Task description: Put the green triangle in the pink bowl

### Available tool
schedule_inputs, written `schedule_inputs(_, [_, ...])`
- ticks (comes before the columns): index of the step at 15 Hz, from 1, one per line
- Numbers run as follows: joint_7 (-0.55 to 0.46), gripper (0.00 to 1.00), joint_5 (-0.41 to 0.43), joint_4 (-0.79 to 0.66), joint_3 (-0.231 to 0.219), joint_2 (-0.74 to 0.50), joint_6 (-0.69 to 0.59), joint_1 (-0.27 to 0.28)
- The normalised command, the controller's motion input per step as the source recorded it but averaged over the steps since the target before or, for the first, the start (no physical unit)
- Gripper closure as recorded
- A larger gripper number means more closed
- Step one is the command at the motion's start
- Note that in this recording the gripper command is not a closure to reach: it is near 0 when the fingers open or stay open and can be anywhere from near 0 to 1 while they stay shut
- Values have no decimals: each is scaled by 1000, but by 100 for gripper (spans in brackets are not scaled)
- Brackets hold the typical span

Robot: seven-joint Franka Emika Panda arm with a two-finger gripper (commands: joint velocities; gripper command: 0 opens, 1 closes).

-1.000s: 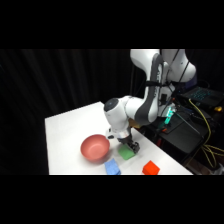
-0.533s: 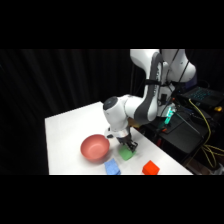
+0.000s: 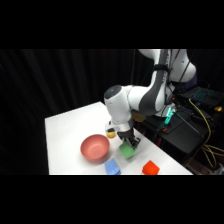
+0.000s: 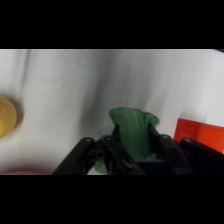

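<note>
While the gripper (image 3: 129,145) pinches the green triangle (image 3: 128,150) between its fingers just to the right of the pink bowl (image 3: 95,148), the grasp looks done. Carrying it over the bowl and releasing remain; the bowl looks empty.

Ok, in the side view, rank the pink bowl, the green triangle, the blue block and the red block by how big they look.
1. pink bowl, clearly largest.
2-4. blue block, red block and green triangle: all small and much alike. The triangle is partly covered by the gripper, and both blocks are cut by the picture's lower edge, so I won't rank them.
</note>
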Motion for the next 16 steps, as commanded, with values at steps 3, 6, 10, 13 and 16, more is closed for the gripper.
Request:
schedule_inputs(3, [172, 100, -119, -97, -115, -521, -275, 115])
schedule_inputs(6, [155, 100, -213, 52, -178, -296, -212, 70])
schedule_inputs(10, [76, 100, -226, 250, -164, -13, -182, 14])
schedule_inputs(13, [63, 100, -197, 441, -107, 231, -181, -3])
schedule_inputs(16, [64, 100, -152, 568, -69, 388, -208, -4])
